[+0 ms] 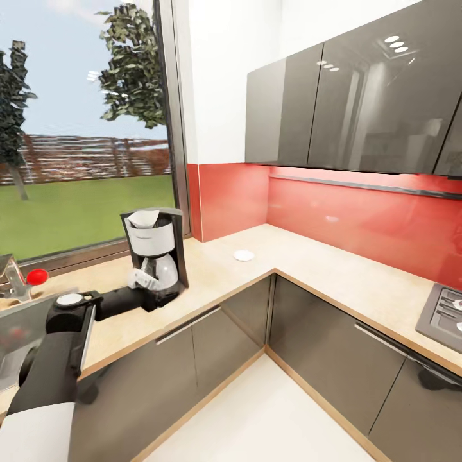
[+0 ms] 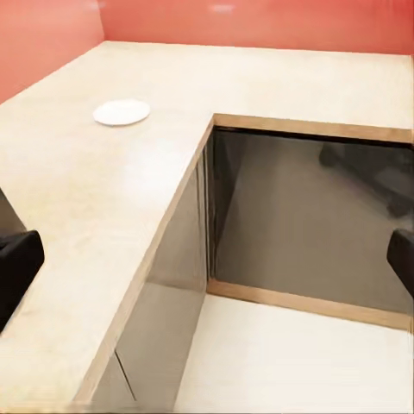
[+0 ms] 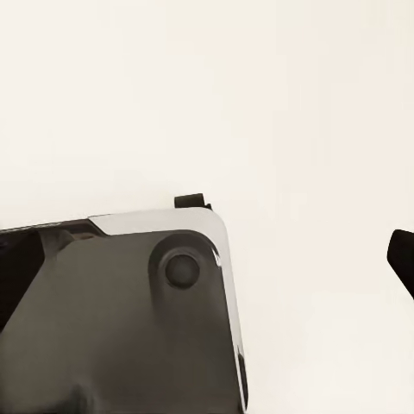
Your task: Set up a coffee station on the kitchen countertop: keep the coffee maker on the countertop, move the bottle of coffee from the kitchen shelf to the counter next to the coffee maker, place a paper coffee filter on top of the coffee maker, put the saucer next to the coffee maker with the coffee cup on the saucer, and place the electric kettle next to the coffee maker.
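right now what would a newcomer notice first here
The coffee maker stands on the countertop by the window, with a white filter in its top and the left gripper at its base. A white saucer lies alone near the corner, before the red backsplash.
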You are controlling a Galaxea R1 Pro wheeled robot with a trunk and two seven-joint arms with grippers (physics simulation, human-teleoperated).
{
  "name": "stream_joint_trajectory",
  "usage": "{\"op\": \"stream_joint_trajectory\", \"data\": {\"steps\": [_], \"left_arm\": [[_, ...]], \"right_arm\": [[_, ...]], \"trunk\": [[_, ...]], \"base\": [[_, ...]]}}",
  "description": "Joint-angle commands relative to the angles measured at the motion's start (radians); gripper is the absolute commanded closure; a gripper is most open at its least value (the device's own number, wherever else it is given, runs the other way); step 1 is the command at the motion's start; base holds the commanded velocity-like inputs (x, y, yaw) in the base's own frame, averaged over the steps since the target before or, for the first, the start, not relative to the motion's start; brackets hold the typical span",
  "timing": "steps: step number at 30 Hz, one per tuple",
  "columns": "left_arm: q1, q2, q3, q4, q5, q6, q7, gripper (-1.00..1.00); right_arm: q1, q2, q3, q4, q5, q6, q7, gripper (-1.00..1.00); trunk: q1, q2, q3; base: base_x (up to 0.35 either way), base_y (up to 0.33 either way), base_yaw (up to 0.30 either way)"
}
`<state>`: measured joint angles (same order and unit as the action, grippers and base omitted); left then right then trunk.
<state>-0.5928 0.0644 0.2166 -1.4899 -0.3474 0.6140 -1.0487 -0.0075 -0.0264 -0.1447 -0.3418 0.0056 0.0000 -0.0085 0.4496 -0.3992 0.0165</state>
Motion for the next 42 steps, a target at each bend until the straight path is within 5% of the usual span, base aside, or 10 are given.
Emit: {"op": "stream_joint_trajectory", "data": {"steps": [1, 17, 24, 42], "left_arm": [[0.005, 0.005, 0.005, 0.005, -0.004, 0.013, -0.011, -1.00], [0.095, 0.010, 0.093, 0.050, 0.019, 0.010, -0.019, -1.00], [0.134, 0.003, 0.083, 0.034, 0.015, 0.006, -0.010, -1.00], [0.134, 0.003, 0.090, 0.034, 0.016, 0.007, -0.010, -1.00]], "right_arm": [[0.000, 0.001, -0.003, 0.000, 0.001, 0.000, -0.001, -1.00], [0.000, -0.003, -0.005, 0.001, -0.001, -0.001, -0.002, -1.00], [0.000, -0.003, -0.006, 0.001, -0.001, 0.000, -0.002, -1.00], [0.000, -0.003, -0.007, 0.001, -0.003, -0.001, -0.002, -1.00]], "trunk": [[0.000, -0.001, 0.000], [0.000, -0.001, 0.000], [0.000, -0.001, 0.000], [0.000, -0.001, 0.000]], "base": [[0.000, 0.000, 0.000], [0.000, -0.007, 0.000], [0.000, -0.237, 0.000], [-0.019, -0.271, 0.141]]}}
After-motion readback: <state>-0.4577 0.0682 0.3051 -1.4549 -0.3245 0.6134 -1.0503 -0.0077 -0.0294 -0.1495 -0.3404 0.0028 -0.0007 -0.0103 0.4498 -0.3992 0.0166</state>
